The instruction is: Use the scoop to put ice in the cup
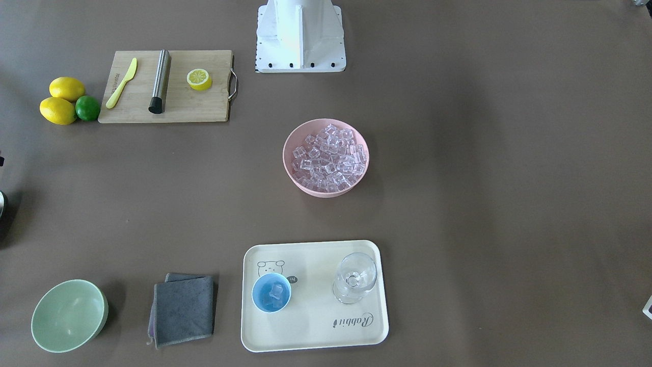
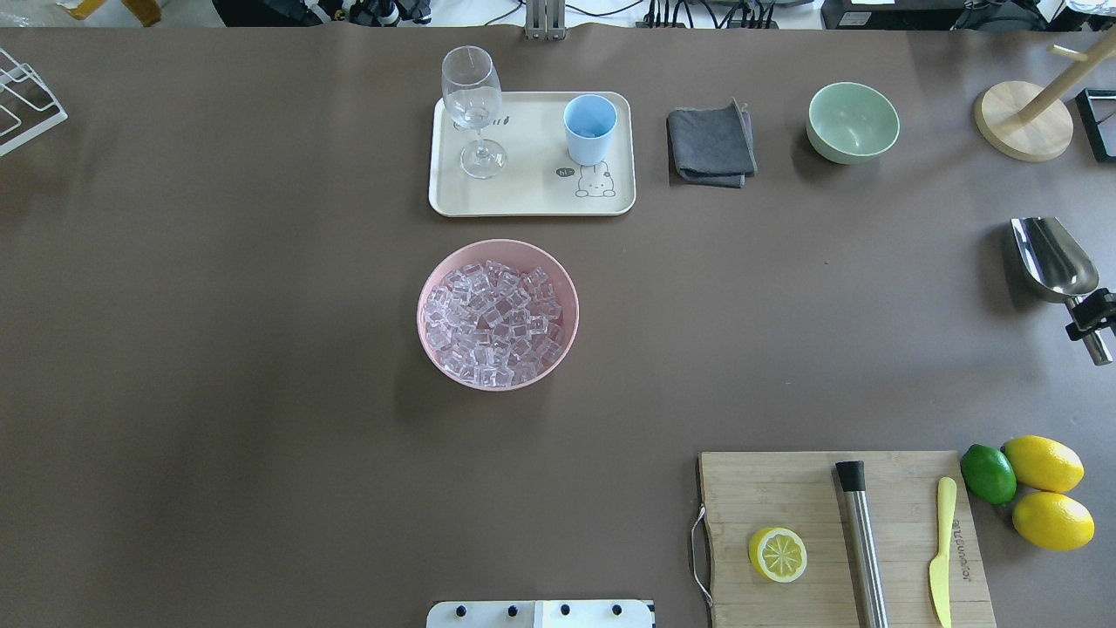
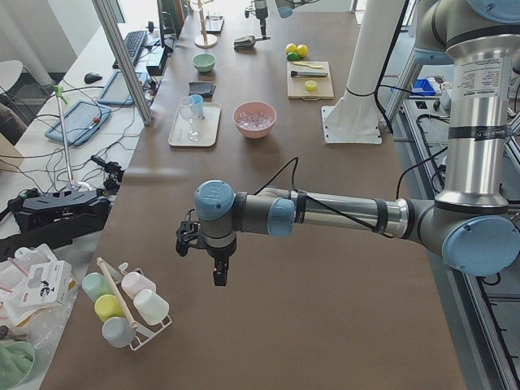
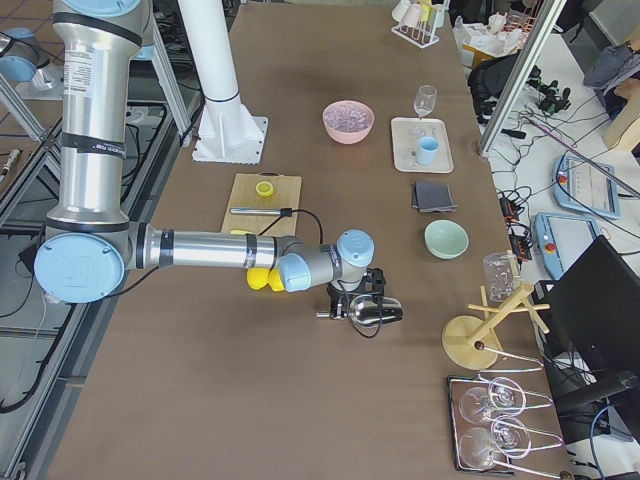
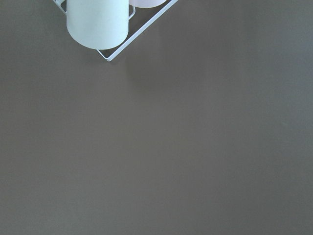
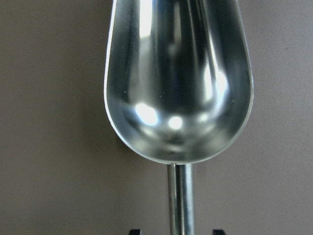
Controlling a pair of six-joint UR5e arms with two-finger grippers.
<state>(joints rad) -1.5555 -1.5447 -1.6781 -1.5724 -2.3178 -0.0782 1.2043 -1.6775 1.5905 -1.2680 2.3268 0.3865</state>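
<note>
The steel scoop (image 2: pixel 1051 257) lies at the table's far right, its empty trough filling the right wrist view (image 6: pixel 178 83). My right gripper (image 2: pixel 1092 316) is at its thin handle (image 6: pixel 181 200); the fingertips (image 6: pixel 134 231) stand apart on either side of it with gaps, so the gripper is open. The light-blue cup (image 1: pixel 271 292) stands on the cream tray (image 1: pixel 316 341) with a few ice cubes in it. The pink bowl (image 2: pixel 427 296) at mid-table is full of ice (image 2: pixel 493 324). My left gripper (image 3: pixel 203 252) hangs over bare table at the left end; I cannot tell whether it is open or shut.
A stemmed glass (image 2: pixel 472 105) shares the tray. A grey cloth (image 2: pixel 711 144) and a green bowl (image 2: pixel 852 122) sit right of it. A cutting board (image 2: pixel 837 541) holds a lemon half, a steel cylinder and a yellow knife, with lemons (image 2: pixel 1046 488) beside it. A cup rack (image 3: pixel 126 313) stands near the left gripper.
</note>
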